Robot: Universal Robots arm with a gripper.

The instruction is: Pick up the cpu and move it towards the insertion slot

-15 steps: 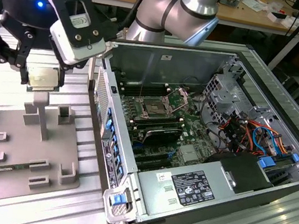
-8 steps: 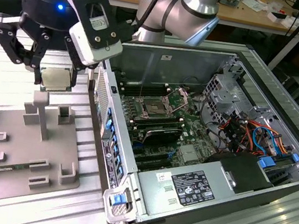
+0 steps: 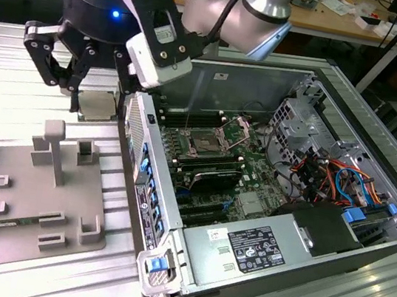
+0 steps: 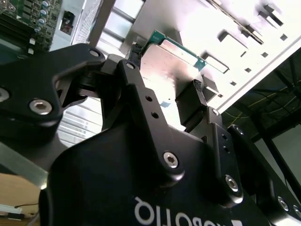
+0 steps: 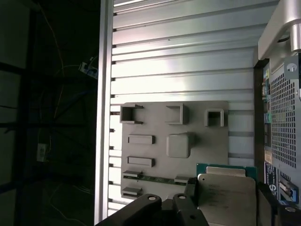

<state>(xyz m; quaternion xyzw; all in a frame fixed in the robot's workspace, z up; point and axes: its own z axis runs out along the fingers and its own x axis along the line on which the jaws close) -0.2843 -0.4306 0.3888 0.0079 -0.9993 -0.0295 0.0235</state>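
Note:
The cpu, a thin square chip with a pale metal top, hangs between my gripper's two black fingers. My gripper is shut on it, in the air over the far end of the grey tray, just outside the computer case's side wall. In both wrist views the cpu sits clamped by its opposite edges, with the fingers touching it. The insertion slot, a dark square socket with a raised wire bracket, lies on the green motherboard inside the case, towards the exterior view's right of the gripper.
The open computer case stands beside the tray, its side wall between gripper and socket. Inside are black memory slots, a drive cage and coloured cables. The tray has upright posts and rectangular recesses. Everything rests on a ribbed aluminium table.

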